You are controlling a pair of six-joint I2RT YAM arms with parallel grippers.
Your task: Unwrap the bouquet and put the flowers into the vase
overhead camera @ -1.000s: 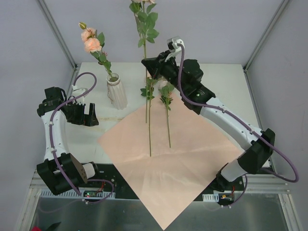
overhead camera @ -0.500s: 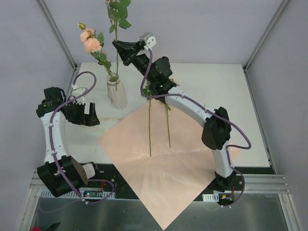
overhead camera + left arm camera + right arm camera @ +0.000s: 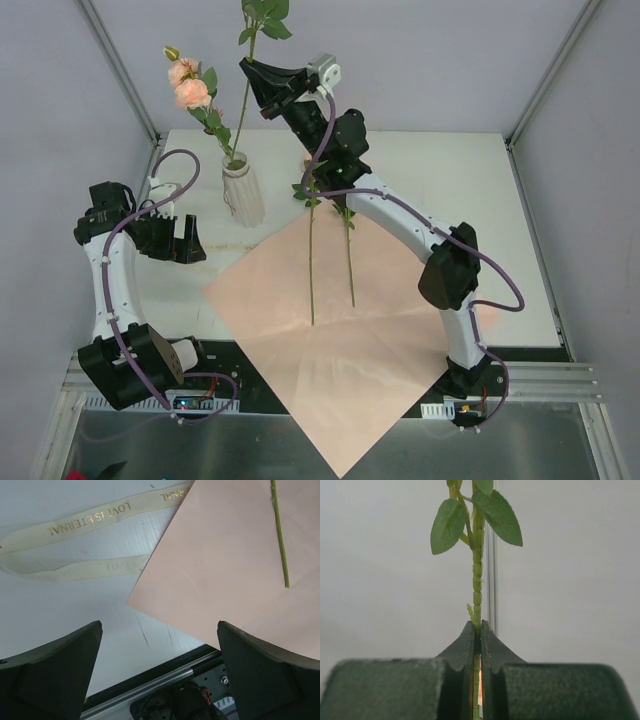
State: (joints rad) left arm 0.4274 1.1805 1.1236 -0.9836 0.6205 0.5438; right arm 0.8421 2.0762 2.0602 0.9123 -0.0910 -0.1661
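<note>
Top external view: nearest the arm bases, a square sheet of pale pink wrapping paper (image 3: 340, 350) lay spread flat on the white table (image 3: 450, 180), its near corner past the table's edge. Two thin green-stemmed flowers (image 3: 311, 260) lay side by side on the paper, leafy ends pointing away. To the left, the left gripper (image 3: 178, 243) hung low over the table with its fingers spread wide and nothing between them. Its wrist view showed a cream ribbon with gold lettering (image 3: 90, 522) lying loose beside the paper's corner. Farther back stood the small white ribbed ceramic vase (image 3: 243, 195), already holding two peach-pink blooms (image 3: 190, 90). Above it, the right gripper (image 3: 250, 88) was clamped on a leafy green stem (image 3: 477, 580), held nearly upright. The stem's lower end reached the vase's mouth; whether it was inside could not be told.
</note>
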